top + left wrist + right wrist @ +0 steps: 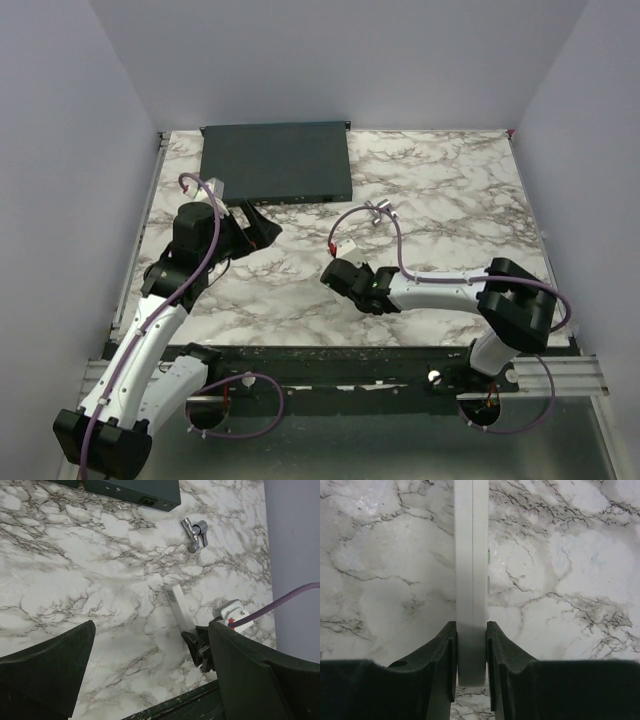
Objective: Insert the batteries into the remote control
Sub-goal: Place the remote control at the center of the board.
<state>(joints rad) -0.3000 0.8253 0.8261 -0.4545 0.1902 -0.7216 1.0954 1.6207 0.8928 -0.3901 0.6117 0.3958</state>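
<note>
The right tool [471, 632] clamps one end of the remote control [471, 555], which stands on edge. Its long axis points onward toward the dark-grey box [277, 160]. The left tool [152, 635] gapes wide just before that box.

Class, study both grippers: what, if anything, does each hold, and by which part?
The right gripper clamps the white remote control by one end, between both fingers. The left gripper is open and holds nothing.
</note>
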